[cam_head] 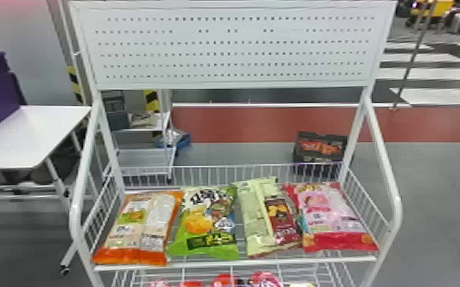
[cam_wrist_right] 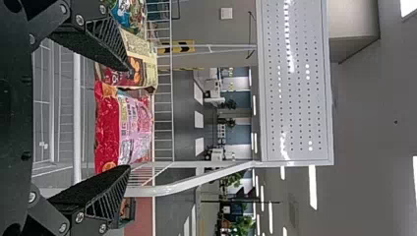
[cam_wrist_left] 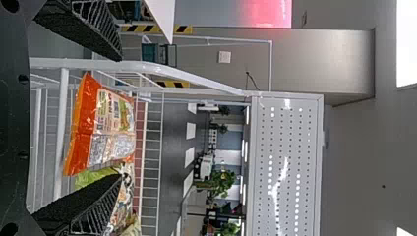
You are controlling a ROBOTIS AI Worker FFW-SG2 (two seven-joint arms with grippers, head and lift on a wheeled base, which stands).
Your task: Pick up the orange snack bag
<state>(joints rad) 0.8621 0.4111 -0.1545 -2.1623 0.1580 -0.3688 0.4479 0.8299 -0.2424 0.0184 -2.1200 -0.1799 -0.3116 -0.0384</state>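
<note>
You have the pick itself all ahead of you: the orange snack bag (cam_head: 141,225) lies untouched on the white wire shelf (cam_head: 240,262), at its end in the lower left of the head view. Your left gripper (cam_wrist_left: 120,118) has its two fingers spread wide with nothing pinched; in the left wrist view the bag lies beyond them, roughly in line with the opening. Your right gripper (cam_wrist_right: 129,118) is spread and empty too, facing the pink and red snack bag (cam_wrist_right: 129,130). What's left for you, I'd judge, is to bring the left gripper forward, close it on the bag and lift.

Next to your target sits the green snack bag (cam_head: 206,229), lower centre of the head view; its upper corner comes very near the orange one, and you can't tell whether they touch. Past it come the cream and maroon snack bag (cam_head: 275,217) and then the pink and red one at lower right.

Watch the curved white side tube (cam_head: 75,213) and the wire side panel (cam_head: 101,213) just beside the bag at lower left; a finger could catch there. The front rail may also block a low approach. The perforated panel (cam_head: 233,49) across the upper frame seems high enough to leave you room.
</note>
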